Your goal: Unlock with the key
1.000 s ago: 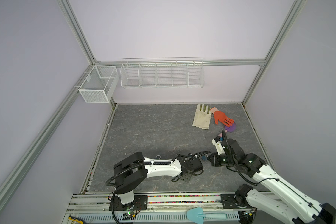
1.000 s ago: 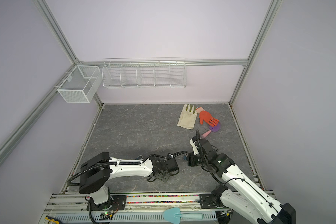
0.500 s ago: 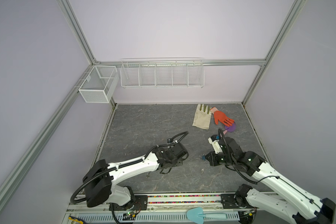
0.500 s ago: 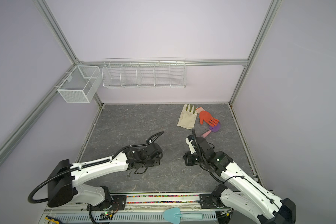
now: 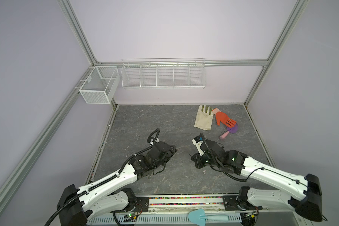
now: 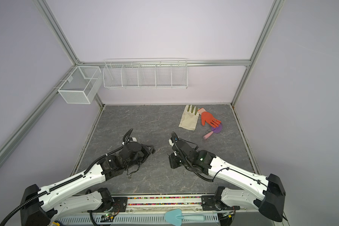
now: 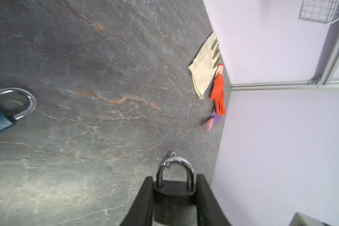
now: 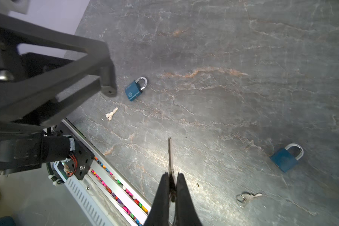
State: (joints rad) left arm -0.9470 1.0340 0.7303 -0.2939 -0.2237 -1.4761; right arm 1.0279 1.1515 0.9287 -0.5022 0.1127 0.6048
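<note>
My left gripper (image 7: 174, 177) is shut on a black padlock (image 7: 173, 195); its silver shackle (image 7: 174, 162) sticks out past the fingertips and looks closed. In both top views this gripper (image 5: 170, 151) (image 6: 151, 150) sits left of centre, well above the floor. My right gripper (image 8: 172, 174) is shut on a key (image 8: 170, 154), whose thin blade stands out beyond the tips. In both top views the right gripper (image 5: 193, 158) (image 6: 169, 158) is right of centre, pointing toward the left one across a gap. The padlock and the key are apart.
Two blue padlocks (image 8: 135, 90) (image 8: 286, 156) lie on the grey stone-look floor, one also seen in the left wrist view (image 7: 0, 115). A loose key (image 8: 111, 115) and a key on a ring (image 8: 247, 196) lie nearby. Gloves (image 5: 204, 117) (image 5: 223, 119) and a purple tool (image 5: 230, 130) lie back right. A teal trowel (image 5: 204, 216) rests on the front rail.
The left arm swung away from the right gripper, leftward and back from the near centre, still holding the padlock. The right gripper shifted slightly left with the key.
</note>
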